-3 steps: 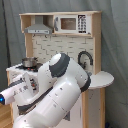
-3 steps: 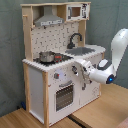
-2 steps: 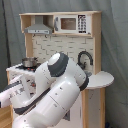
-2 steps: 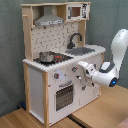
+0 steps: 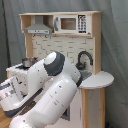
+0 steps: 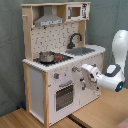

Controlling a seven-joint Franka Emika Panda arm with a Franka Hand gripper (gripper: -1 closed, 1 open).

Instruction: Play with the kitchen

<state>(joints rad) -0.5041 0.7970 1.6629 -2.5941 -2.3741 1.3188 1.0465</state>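
The robot arm's claw (image 6: 83, 79) hangs at the front face of the kitchen (image 6: 35, 80) in the second exterior view, just beside the row of knobs (image 6: 75, 70) and right of the oven door (image 6: 63, 94); whether it is parted or closed on anything cannot be told, as the white wrist housing hides the tips. The tall white and light-wood toy stands on a wooden worktop (image 6: 30, 120) against a grey curtain, with a steel pot (image 6: 46, 56) on its hob, a black faucet (image 6: 74, 38) over the grey sink (image 6: 83, 50), and a range hood (image 6: 49, 21) and small microwave (image 6: 73, 12) above. In the first exterior view the arm's bulky elbow (image 5: 55, 65) fills the foreground and blocks the toy's lower half. The risk, as judged from here: a push too hard against the front panel could shove or tip the light toy, or rattle the pot off the hob.
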